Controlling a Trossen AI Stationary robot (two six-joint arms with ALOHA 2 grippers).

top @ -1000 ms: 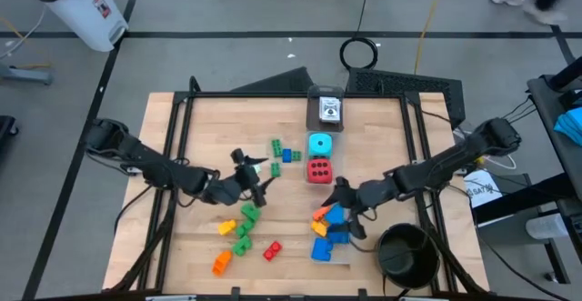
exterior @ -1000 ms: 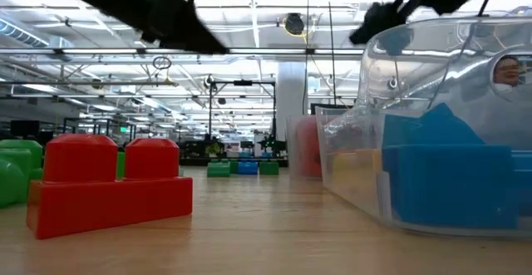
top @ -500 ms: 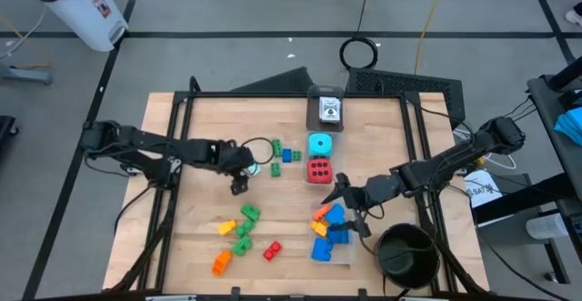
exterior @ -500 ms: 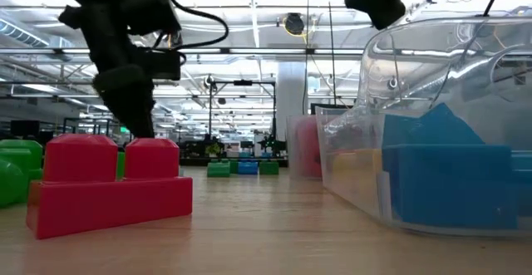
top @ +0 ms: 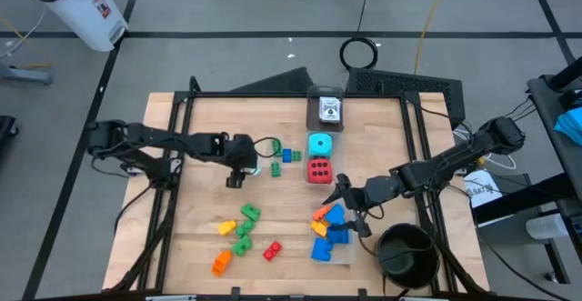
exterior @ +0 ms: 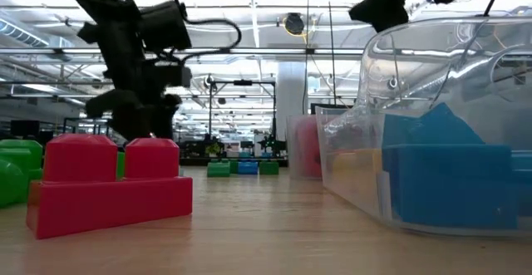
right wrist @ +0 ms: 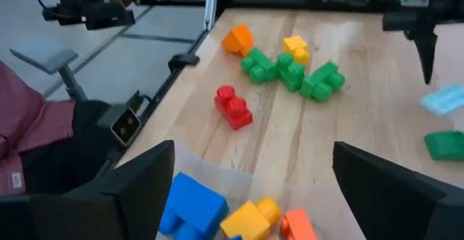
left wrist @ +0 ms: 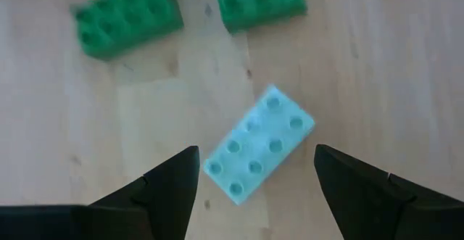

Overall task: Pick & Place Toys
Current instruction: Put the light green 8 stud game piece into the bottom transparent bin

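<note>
Few bricks lay boxed; most toys remained loose. Left hand open over pale brick; right hand open, empty.

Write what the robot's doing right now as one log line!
left gripper: open over pale blue brick | right gripper: open above clear box | holding: nothing

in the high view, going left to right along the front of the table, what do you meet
orange brick → red brick → clear box holding blue bricks → black bowl
</note>
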